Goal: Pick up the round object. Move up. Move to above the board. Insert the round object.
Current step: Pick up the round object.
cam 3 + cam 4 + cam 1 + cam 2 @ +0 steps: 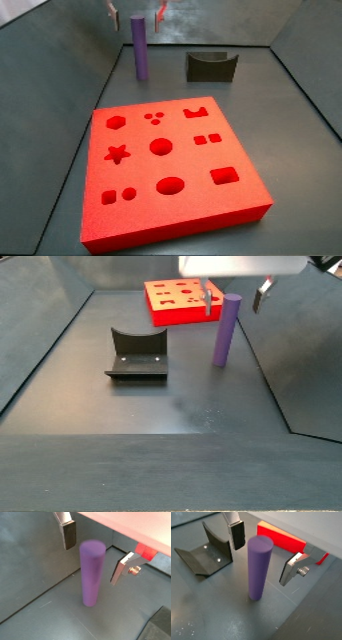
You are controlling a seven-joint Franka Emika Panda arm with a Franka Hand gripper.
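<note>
The round object, a tall slim purple peg [91,572], stands upright on the grey floor; it shows in both wrist views [258,567] and both side views [139,48] [226,331]. My gripper [95,553] is open and straddles the peg's top, one finger [69,534] on each side with gaps to the peg, not touching. It also shows in a wrist view [264,554] and at the peg's top in a side view [138,14]. The red board [167,165] with shaped holes [181,301] lies flat some way from the peg.
The fixture [208,554] [210,66], a dark L-shaped bracket [136,356], stands on the floor next to the peg. Grey walls enclose the floor [80,70]. A corner of the board shows in one wrist view [281,539] [145,551].
</note>
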